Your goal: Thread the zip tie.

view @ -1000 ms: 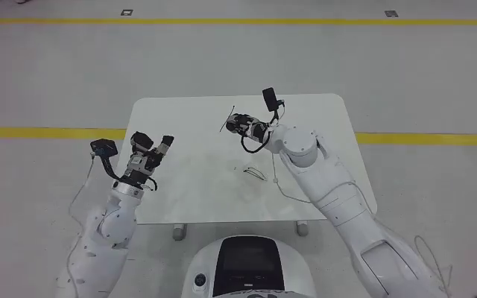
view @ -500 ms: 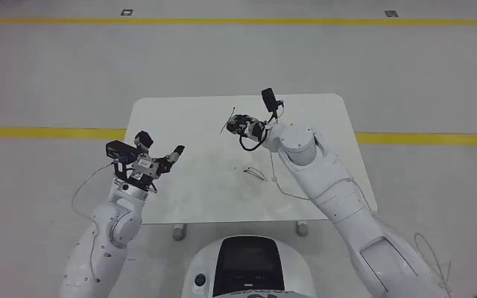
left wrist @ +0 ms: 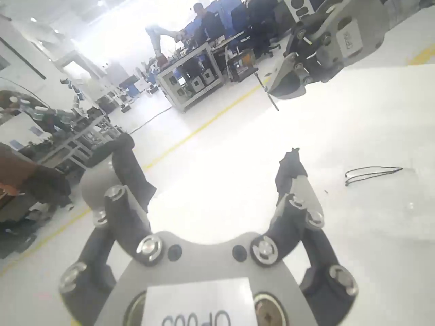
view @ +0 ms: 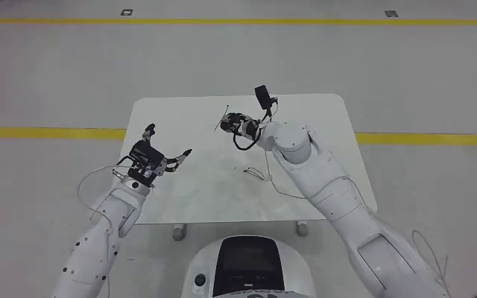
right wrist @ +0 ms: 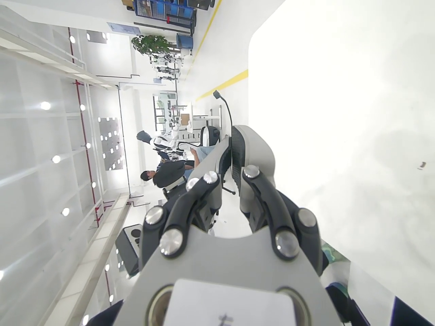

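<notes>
My right gripper [view: 230, 120] hovers over the back middle of the white table [view: 186, 195], shut on a thin black zip tie [view: 220, 121] that sticks out past its fingertips. In the right wrist view the gripper [right wrist: 230, 137] pinches the tie [right wrist: 227, 111], whose small head points away. The left wrist view shows that same held tie [left wrist: 267, 92] in the right gripper [left wrist: 284, 84]. My left gripper [view: 167, 145] is at the table's left side, open and holding nothing, its fingers [left wrist: 293, 167] spread wide and facing the tie.
A few loose black zip ties [view: 253, 173] lie on the table near its middle, below the right forearm; they also appear as loose ties [left wrist: 372, 172] in the left wrist view. A thin cable hangs along the right arm. Yellow floor lines run behind the table.
The left arm has stayed at the table's left side and turned its open gripper toward the right one. The right gripper has shifted slightly left and back with the tie.
</notes>
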You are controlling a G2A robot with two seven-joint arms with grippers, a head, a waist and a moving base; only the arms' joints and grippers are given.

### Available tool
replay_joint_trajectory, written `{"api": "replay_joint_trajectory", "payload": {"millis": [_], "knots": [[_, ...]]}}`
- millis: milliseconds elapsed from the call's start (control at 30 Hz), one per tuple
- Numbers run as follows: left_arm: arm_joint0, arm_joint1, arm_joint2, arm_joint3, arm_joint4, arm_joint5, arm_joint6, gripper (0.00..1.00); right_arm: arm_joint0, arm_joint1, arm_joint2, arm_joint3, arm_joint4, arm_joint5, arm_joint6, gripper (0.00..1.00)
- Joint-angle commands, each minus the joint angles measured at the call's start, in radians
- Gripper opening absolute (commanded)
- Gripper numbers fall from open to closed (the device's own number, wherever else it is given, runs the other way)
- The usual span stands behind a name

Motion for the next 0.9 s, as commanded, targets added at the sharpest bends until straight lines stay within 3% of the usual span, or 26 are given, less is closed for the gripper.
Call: {"api": "replay_joint_trajectory", "payload": {"millis": [0, 33, 333, 433, 533, 667, 800, 867], "knots": [[-0.018, 0.05, 0.048, 0.006, 0.001, 0.051, -0.001, 1.0, 0.007, -0.004, -0.007, 0.016, 0.02, 0.0, -0.007, 0.0], [-0.026, 0.071, 0.069, 0.014, 0.001, 0.08, 0.003, 1.0, 0.012, -0.005, -0.011, 0.022, 0.021, 0.0, -0.013, 0.0], [-0.026, 0.071, 0.069, 0.014, 0.001, 0.08, 0.003, 1.0, 0.002, -0.006, -0.008, 0.016, 0.033, -0.003, -0.018, 0.0], [-0.051, 0.087, 0.087, 0.013, 0.001, 0.086, -0.016, 1.0, -0.001, -0.009, -0.01, 0.02, 0.041, 0.0, -0.034, 0.0], [-0.096, 0.137, 0.145, 0.021, 0.001, 0.111, -0.031, 1.0, 0.008, -0.018, -0.02, 0.038, 0.07, 0.0, -0.056, 0.0], [-0.172, 0.221, 0.265, 0.044, 0.001, 0.159, -0.036, 1.0, 0.025, -0.031, -0.042, 0.062, 0.111, 0.0, -0.078, 0.0], [-0.284, 0.307, 0.43, 0.072, 0.001, 0.206, -0.057, 1.0, 0.047, -0.043, -0.067, 0.095, 0.152, 0.0, -0.094, 0.0], [-0.336, 0.338, 0.505, 0.084, 0.001, 0.243, -0.065, 1.0, 0.056, -0.047, -0.077, 0.112, 0.173, 0.0, -0.1, 0.0]]}}
